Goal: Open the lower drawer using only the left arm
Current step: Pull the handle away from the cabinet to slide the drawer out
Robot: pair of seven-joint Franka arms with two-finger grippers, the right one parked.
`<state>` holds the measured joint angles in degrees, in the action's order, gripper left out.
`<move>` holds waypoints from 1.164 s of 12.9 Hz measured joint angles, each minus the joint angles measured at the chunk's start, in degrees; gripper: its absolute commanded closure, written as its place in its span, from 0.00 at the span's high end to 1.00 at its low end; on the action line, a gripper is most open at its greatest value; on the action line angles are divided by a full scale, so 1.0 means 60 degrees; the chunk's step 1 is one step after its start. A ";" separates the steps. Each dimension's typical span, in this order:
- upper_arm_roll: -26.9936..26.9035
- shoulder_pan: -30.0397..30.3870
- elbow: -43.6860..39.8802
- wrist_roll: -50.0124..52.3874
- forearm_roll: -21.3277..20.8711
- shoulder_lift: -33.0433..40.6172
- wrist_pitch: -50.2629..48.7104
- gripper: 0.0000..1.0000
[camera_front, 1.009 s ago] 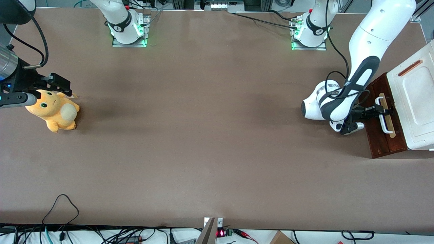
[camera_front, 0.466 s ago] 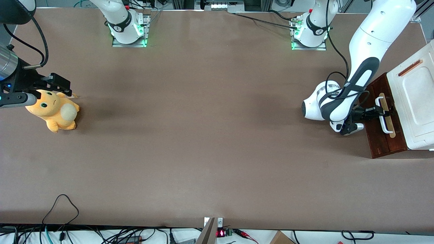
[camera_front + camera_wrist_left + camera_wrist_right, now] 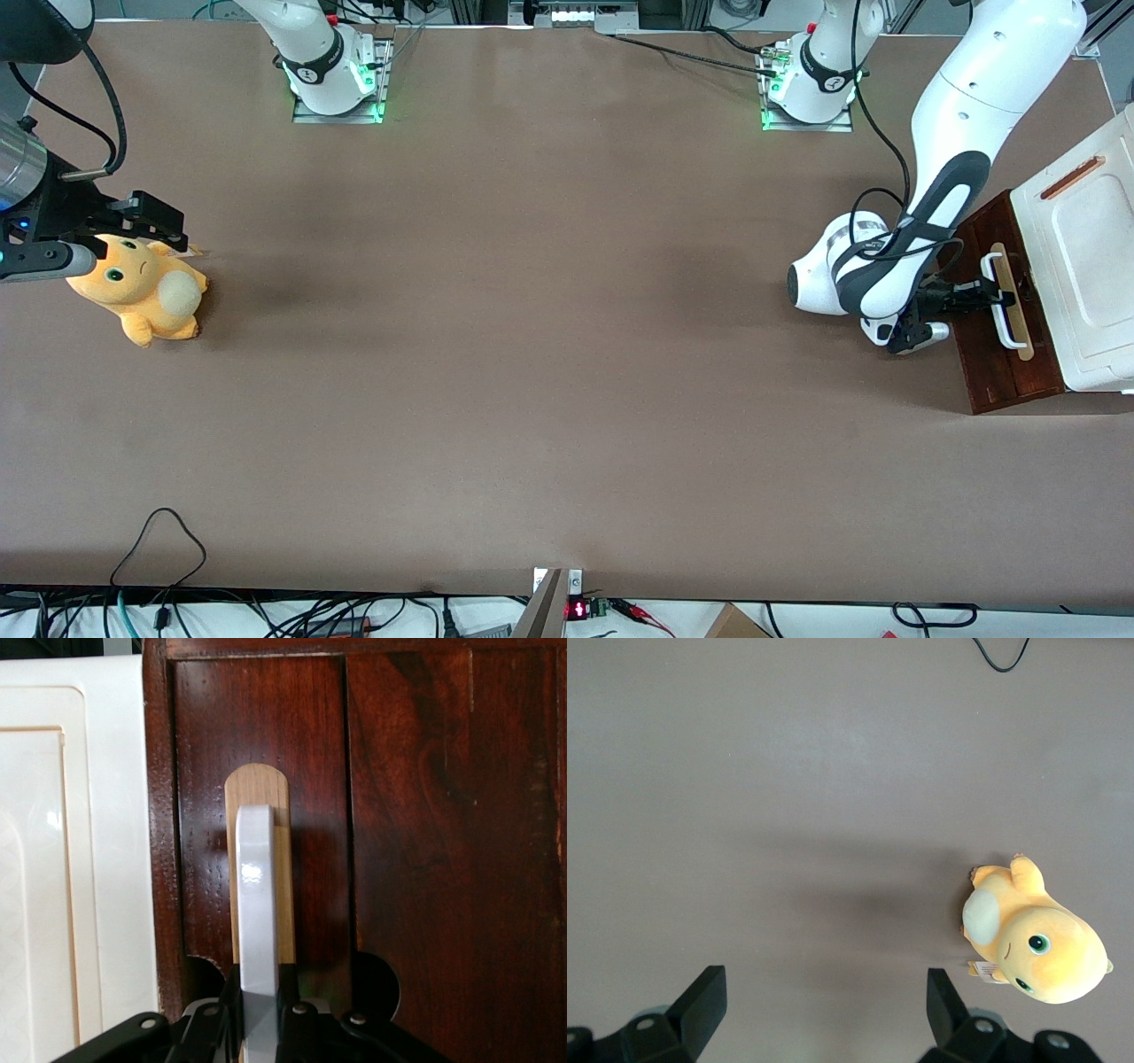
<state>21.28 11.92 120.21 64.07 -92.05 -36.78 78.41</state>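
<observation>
The lower drawer (image 3: 997,372) is a dark reddish-brown front under the white moulded top panel (image 3: 1085,266), at the working arm's end of the table. Its white loop handle (image 3: 1007,334) sits on a pale wooden strip (image 3: 998,252). The left arm (image 3: 966,97) reaches down in front of the drawer. Its black gripper (image 3: 997,295) is shut on the middle of the handle. In the left wrist view the handle (image 3: 257,895) runs between the two fingers (image 3: 298,1010) of the gripper (image 3: 260,1019), against the dark drawer front (image 3: 425,815). The drawer looks closed.
A yellow plush toy (image 3: 142,288) lies toward the parked arm's end of the table, and it also shows in the right wrist view (image 3: 1032,935). Two arm bases (image 3: 806,84) stand along the table edge farthest from the front camera. A black cable loop (image 3: 159,532) lies near the front edge.
The gripper has closed further on the handle. The drawer front has not visibly moved.
</observation>
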 measured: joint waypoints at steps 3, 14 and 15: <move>0.0328 0.0045 0.0031 0.0002 0.0004 -0.0004 -0.0053 0.00; 0.1797 -0.0177 0.0142 -0.0081 0.0124 -0.0019 -0.0441 0.98; 0.1861 -0.0196 0.0068 -0.0207 0.0109 -0.0013 -0.0441 1.00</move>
<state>32.44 10.74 120.61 62.82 -91.40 -36.86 75.77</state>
